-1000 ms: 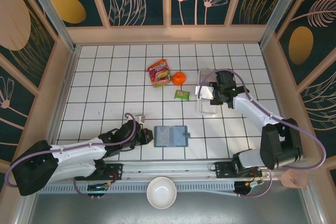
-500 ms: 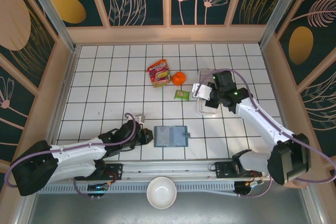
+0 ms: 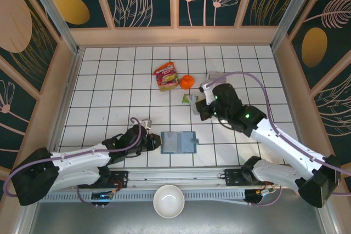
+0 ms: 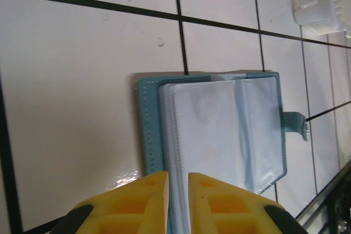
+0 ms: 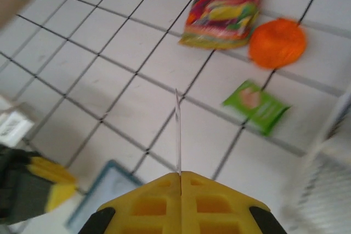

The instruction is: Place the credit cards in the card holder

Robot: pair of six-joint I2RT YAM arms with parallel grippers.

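The card holder [image 3: 178, 142] lies open on the white tiles near the front, its teal edge and pale clear sleeves [image 4: 219, 130] facing up. My left gripper [image 3: 156, 142] is at its left edge. Its yellow jaws [image 4: 177, 182] stand a narrow gap apart, with the edge of the sleeves between them. My right gripper [image 3: 200, 104] hangs above the tiles behind the holder, beside the green packet. It is shut on a thin white credit card [image 5: 178, 130], seen edge-on and sticking out from the fingers [image 5: 180, 175]. The holder's corner [image 5: 104, 198] lies below it.
A red snack bag [image 3: 166, 76], an orange [image 3: 187, 81] and a small green packet [image 3: 189, 98] lie at the back middle. The clear plastic tray [image 3: 215, 75] is partly hidden under my right arm. A white bowl [image 3: 168, 201] sits in front of the table edge.
My right arm has swung from over the clear tray to the left and nearer, carrying the card towards the holder. The left arm has stayed at the holder's edge.
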